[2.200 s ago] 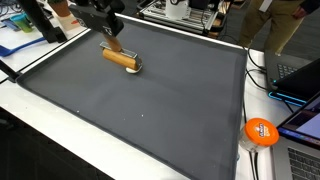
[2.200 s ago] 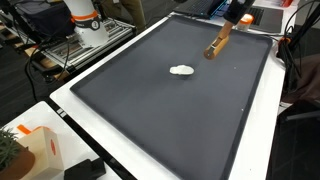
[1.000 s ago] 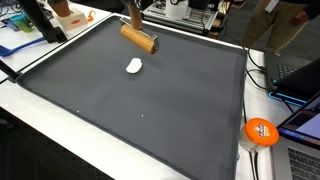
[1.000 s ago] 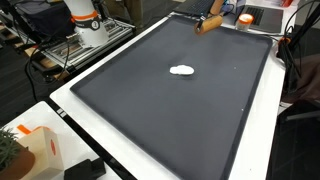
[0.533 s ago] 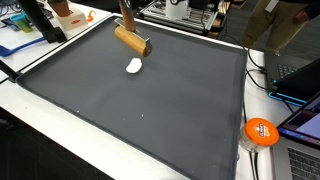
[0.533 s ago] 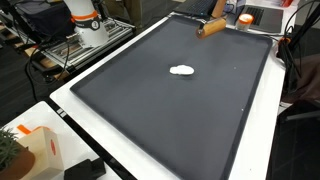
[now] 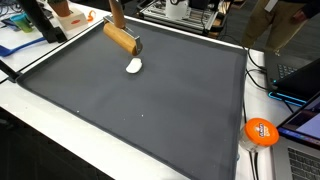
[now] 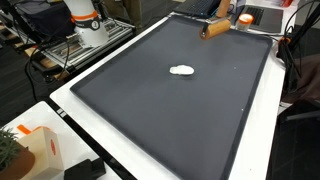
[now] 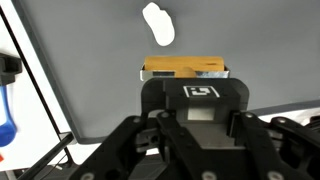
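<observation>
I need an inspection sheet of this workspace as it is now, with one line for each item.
Surface: dark grey mat lying flat on a white table.
Job's things: wooden piece near the mat's far edge; white lump on the mat, apart from it.
Clutter: orange-lidded jar on the table beside the mat.
Grippers: tool shut on the wooden piece.
Cables: dark cables along one mat edge.
Surroundings: laptop, potted plant.

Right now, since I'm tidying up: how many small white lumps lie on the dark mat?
1. The white lump lies on the mat, apart from the wooden roller; none seems hidden.
</observation>
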Tool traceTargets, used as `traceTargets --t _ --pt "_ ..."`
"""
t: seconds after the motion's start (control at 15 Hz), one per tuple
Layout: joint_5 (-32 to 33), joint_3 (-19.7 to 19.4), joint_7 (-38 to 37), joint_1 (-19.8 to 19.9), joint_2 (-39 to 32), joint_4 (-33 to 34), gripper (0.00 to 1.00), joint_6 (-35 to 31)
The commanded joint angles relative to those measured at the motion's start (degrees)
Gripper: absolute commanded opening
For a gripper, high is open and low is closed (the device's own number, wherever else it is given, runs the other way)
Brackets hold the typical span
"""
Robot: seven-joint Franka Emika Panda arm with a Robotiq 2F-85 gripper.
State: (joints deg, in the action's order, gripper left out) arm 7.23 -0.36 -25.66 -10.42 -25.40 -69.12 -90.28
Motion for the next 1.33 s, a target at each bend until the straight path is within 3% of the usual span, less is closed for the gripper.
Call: traceTargets --t 0.0,0.33,0.53,1.27 --pt "0.84 -0.03 0.66 -0.24 3.31 -2.11 0.22 0.67" --pt "1.29 0.03 1.16 -0.57 4.38 -2.2 0.22 2.31" --pt "1.31 0.16 3.32 -0.32 6.56 -5.55 0.22 -1.05" --pt "-0.68 1.18 15.5 3.8 18.53 -26.44 0.22 -16.83"
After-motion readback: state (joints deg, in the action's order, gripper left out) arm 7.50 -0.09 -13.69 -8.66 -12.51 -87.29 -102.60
